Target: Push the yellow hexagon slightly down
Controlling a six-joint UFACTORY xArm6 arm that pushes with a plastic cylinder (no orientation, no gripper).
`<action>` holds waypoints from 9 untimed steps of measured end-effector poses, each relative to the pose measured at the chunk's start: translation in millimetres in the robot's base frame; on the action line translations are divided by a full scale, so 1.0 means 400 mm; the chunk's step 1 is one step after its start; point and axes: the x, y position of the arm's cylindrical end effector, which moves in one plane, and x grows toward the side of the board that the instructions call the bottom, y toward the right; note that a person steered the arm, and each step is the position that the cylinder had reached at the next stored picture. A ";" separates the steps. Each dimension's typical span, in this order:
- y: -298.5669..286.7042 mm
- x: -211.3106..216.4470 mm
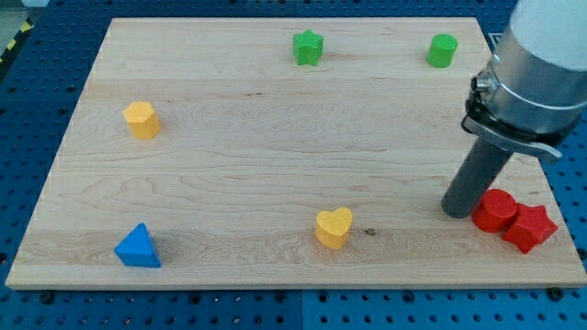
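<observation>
The yellow hexagon (141,119) sits near the board's left edge, in the upper left part of the view. My tip (456,212) rests on the board at the far right, just left of a red cylinder (494,210). The tip is far from the yellow hexagon, across nearly the whole board. The rod rises up and to the right into the grey arm body (537,69).
A red star (529,227) touches the red cylinder at the lower right. A yellow heart (334,227) lies at the bottom centre. A blue triangle (138,247) lies at the bottom left. A green star (308,48) and a green cylinder (442,50) lie along the top.
</observation>
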 end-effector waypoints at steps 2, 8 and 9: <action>-0.160 -0.214; -0.874 -0.314; -0.891 -0.330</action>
